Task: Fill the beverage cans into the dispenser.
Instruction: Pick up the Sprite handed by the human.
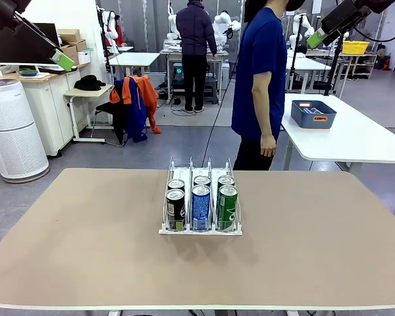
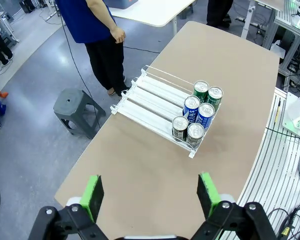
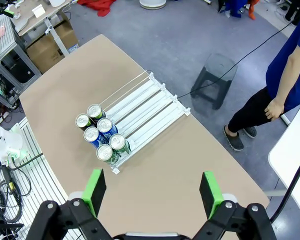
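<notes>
Left pincer [image 2: 150, 194] and right pincer [image 3: 152, 192] hang released above the desk [image 1: 85, 250]. Six cans [image 1: 201, 204] crowd the rack's [image 1: 183, 172] six-o'clock end, so I'd judge it filled and hold off reaching in.

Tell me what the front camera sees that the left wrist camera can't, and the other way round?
Front view: a yellow basket on a far shelf, a black monitor and a black hat. Left wrist view: a grey stool, seen from above. Both: the tan table, the dispenser with six beverage cans in two rows, and a person in a blue shirt.
</notes>
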Available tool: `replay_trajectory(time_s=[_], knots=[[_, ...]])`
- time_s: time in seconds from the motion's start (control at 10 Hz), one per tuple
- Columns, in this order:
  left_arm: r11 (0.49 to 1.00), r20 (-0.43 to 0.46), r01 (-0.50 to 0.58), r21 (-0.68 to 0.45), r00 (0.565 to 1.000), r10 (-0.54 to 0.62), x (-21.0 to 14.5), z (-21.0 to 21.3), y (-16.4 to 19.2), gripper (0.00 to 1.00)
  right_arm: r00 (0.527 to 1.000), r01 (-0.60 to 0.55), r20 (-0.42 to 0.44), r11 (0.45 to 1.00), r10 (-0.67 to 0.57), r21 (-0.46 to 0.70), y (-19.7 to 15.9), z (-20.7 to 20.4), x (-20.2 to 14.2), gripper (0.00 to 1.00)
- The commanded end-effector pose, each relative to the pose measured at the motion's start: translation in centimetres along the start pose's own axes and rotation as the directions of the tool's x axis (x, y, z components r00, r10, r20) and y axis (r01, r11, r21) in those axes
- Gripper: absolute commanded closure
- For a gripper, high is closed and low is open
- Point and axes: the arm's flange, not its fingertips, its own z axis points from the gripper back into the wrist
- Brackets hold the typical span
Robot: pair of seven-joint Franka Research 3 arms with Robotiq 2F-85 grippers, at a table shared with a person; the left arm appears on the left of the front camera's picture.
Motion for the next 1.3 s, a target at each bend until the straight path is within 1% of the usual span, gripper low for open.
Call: replay_trajectory(time_s=[0.0, 0.2, 0.3, 0.5, 0.6, 0.8, 0.9, 1.0, 1.2], knots=[[1.0, 0.0, -0.002, -0.005, 1.0, 0.002, -0.3, -0.2, 0.0, 0.0, 1.0, 0.0, 0.0, 1.0, 0.0, 0.0, 0.0, 0.0, 0.0, 0.0], [1.0, 0.0, -0.002, -0.005, 1.0, 0.002, -0.3, -0.2, 0.0, 0.0, 1.0, 0.014, -0.026, 0.998, -0.012, 0.062, 0.3, 0.7, 0.3, 0.0], [1.0, 0.0, -0.002, -0.005, 1.0, 0.002, -0.3, -0.2, 0.0, 0.0, 1.0, 0.017, -0.021, 0.997, -0.015, 0.07, 0.3, 1.3, 0.4, 0.0], [1.0, 0.0, 0.0, 0.0, 1.0, 0.0, 0.0, 0.0, 0.0, 0.0, 0.999, 0.017, -0.038, 0.994, -0.013, 0.105, 0.3, 2.2, 0.3, 0.0], [1.0, 0.02, -0.027, -0.007, 0.999, 0.027, 0.7, 0.4, 0.0, 0.0, 0.999, 0.015, -0.031, 0.992, -0.012, 0.125, 0.2, 2.8, 0.3, 0.0], [1.0, 0.039, -0.024, 0.01, 0.999, 0.023, 1.7, 1.3, 0.1, 0.0, 1.0, 0.014, -0.023, 0.993, -0.011, 0.116, 0.0, 3.3, 0.3, 0.0], [1.0, 0.053, -0.009, -0.008, 0.999, 0.01, 2.2, 1.6, 0.1, 0.0, 1.0, 0.011, -0.025, 0.994, -0.008, 0.109, -0.1, 3.2, 0.2, 0.0], [1.0, 0.044, 0.001, -0.013, 0.999, 0.0, 2.6, 1.6, 0.0, 0.0, 1.0, 0.016, -0.02, 0.995, -0.014, 0.1, -0.4, 3.0, 0.1, 0.0], [1.0, 0.05, -0.012, -0.021, 0.999, 0.013, 3.0, 1.7, -0.2, 0.0, 1.0, 0.007, -0.021, 0.996, -0.005, 0.087, -0.7, 2.8, -0.1, 0.0]])
